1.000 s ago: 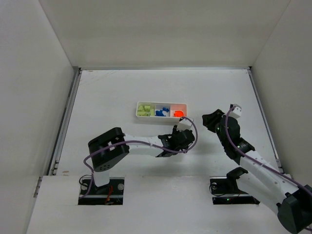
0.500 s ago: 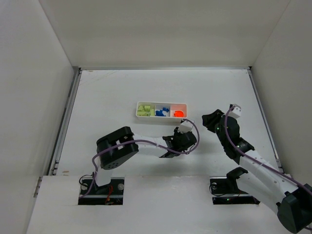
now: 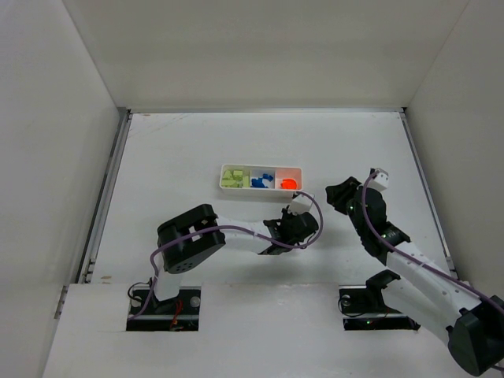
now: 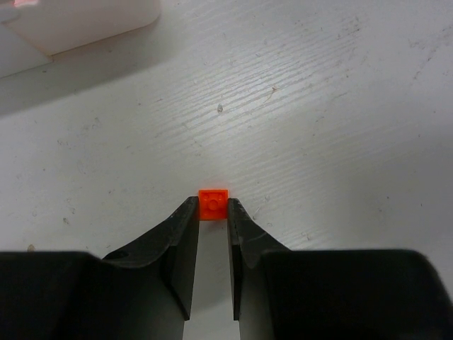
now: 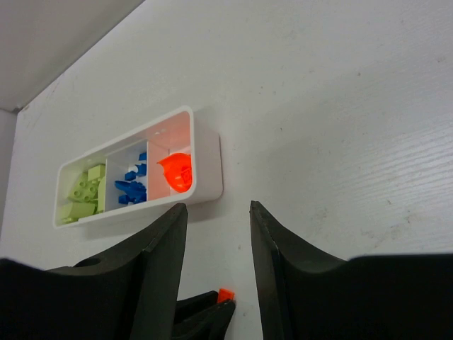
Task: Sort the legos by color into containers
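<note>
Only wrist-side: orange lego (image 4: 213, 205) (left pincer (image 4: 211, 202))

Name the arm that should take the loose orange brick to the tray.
Left. The left gripper pinches the orange brick, with the tray just ahead. The right gripper hangs open and empty, away from the brick.

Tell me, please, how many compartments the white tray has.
3, in a row: left compartment holds green bricks, middle compartment blue bricks, right compartment an orange piece; none hidden.
</note>
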